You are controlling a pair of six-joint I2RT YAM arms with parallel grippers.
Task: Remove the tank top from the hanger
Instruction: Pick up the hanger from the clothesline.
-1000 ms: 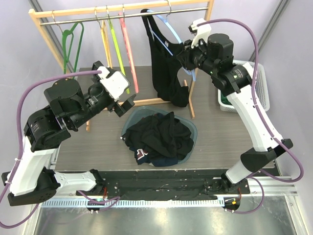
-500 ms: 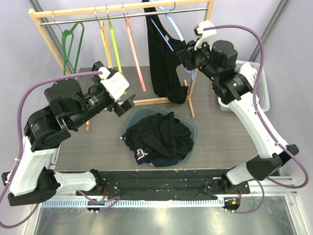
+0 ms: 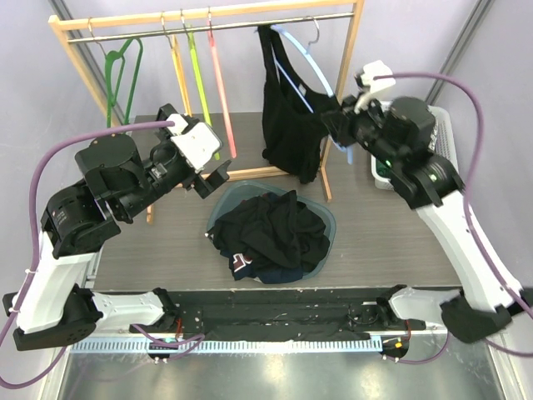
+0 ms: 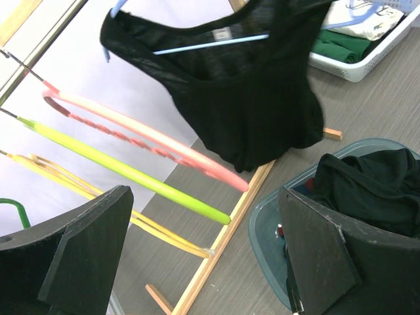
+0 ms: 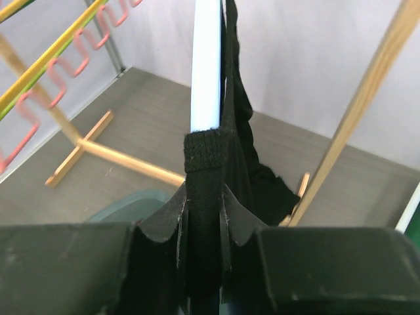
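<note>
Nearest my bases, a teal bin (image 3: 326,218) sat on the table (image 3: 375,242), heaped with dark clothes (image 3: 275,233). Just beyond its left rim my left jaws hung spread wide and gripping nothing, facing the rack. Further back and to the right, my right jaws were clamped on a strap of the black tank top (image 3: 291,125) (image 4: 256,98) (image 5: 207,170), at the point where it wrapped around the light blue hanger (image 3: 312,67) (image 4: 210,44) (image 5: 205,65). The tank top was still on that hanger, draped down above the table behind the bin. The hanger was tilted, with its hook up at the right end of the wooden rack (image 3: 208,14). Green (image 3: 125,67), lime (image 4: 131,174) and pink hangers (image 4: 144,134) hung further left on the rail. A white basket (image 3: 441,133) stood at the far right.
</note>
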